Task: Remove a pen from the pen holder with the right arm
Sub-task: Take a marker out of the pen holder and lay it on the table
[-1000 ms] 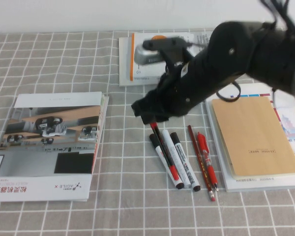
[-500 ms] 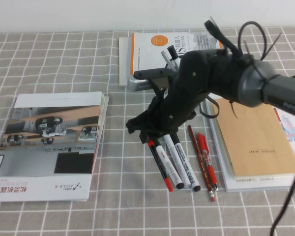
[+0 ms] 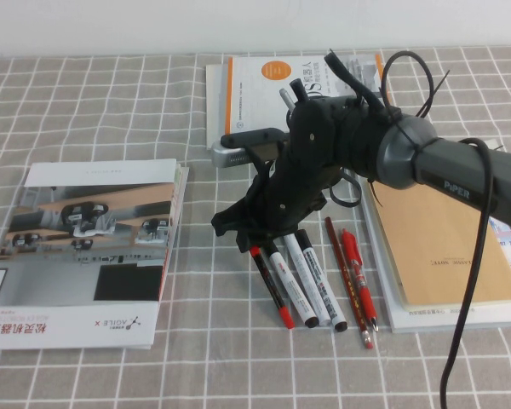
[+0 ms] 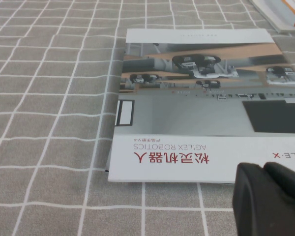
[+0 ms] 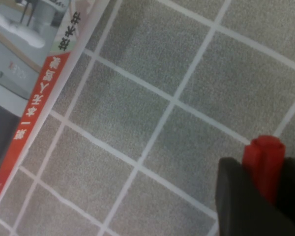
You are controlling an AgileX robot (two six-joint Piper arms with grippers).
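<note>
The pen (image 3: 270,288), black-barrelled with red at both ends, is pinched at its upper end by the right gripper (image 3: 251,241). It slants down toward the bench (image 3: 85,102), its lower red tip close to the grey checked cloth; whether it touches cannot be told. In the right wrist view the red end sits clamped between the dark fingers (image 5: 236,196). Just beside it lie three white markers (image 3: 309,285), then a thin dark-red pencil (image 3: 349,285) and a red pen (image 3: 359,277). The right arm (image 3: 443,175) reads "PiPER". A brown notebook (image 3: 443,239) lies to the right. On the left a booklet (image 4: 196,108) reads "AGILEX ROBOTICS". The left gripper (image 4: 264,169) hovers short of its near edge, fingers pressed together.
</note>
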